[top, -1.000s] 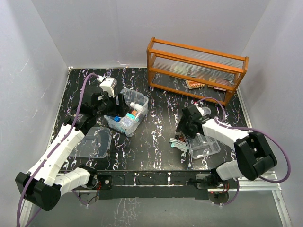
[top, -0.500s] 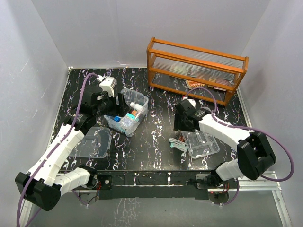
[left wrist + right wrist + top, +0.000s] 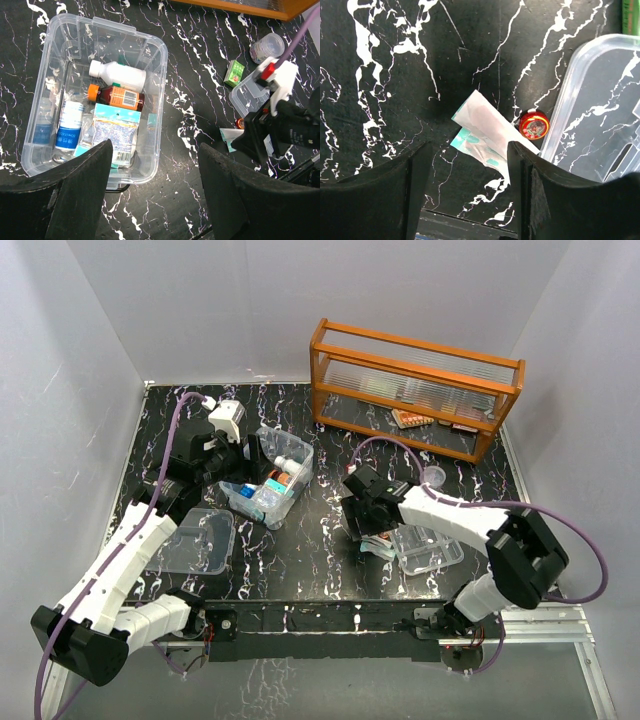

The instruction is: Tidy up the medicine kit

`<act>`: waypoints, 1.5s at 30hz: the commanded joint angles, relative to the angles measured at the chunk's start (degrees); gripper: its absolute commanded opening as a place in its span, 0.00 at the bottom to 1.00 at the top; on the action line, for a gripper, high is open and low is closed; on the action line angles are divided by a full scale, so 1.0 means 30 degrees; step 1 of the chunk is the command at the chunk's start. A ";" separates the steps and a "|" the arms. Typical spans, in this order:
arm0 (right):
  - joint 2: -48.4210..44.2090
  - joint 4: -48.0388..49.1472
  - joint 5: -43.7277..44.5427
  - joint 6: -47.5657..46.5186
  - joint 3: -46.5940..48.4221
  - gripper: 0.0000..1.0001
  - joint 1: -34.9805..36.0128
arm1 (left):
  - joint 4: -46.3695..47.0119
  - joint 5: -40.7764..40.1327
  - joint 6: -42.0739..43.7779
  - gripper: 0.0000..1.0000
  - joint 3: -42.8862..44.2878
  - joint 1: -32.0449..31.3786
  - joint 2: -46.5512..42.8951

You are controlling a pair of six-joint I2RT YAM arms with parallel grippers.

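The medicine kit (image 3: 272, 480) is a clear box, lid off, left of centre. In the left wrist view the kit (image 3: 150, 45) holds a white bottle (image 3: 117, 75), a brown bottle with an orange cap (image 3: 116, 96), a printed sachet (image 3: 116, 134) and a blue-and-white tube (image 3: 67, 129). My left gripper (image 3: 243, 462) is open and empty over the kit's edge (image 3: 156, 150). My right gripper (image 3: 362, 520) is open and empty (image 3: 469, 150) above white-and-teal sachets (image 3: 487, 131). A small red round tin (image 3: 534, 125) lies beside them.
A clear lid (image 3: 428, 548) lies right of the sachets, also in the right wrist view (image 3: 600, 110). Another clear tray (image 3: 200, 540) lies front left. An orange glass-fronted rack (image 3: 415, 380) stands at the back right. A small clear cup (image 3: 267, 47) and a green box (image 3: 233, 73) lie near the rack.
My right arm has swung left, from over the clear lid to above the sachets and red tin. The left arm has barely moved.
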 commanded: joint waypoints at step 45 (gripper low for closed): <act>-0.1686 -0.0525 0.5855 -0.1336 0.1035 0.08 -0.1853 | 0.0414 0.0203 0.0209 0.68 0.0861 0.0020 0.0474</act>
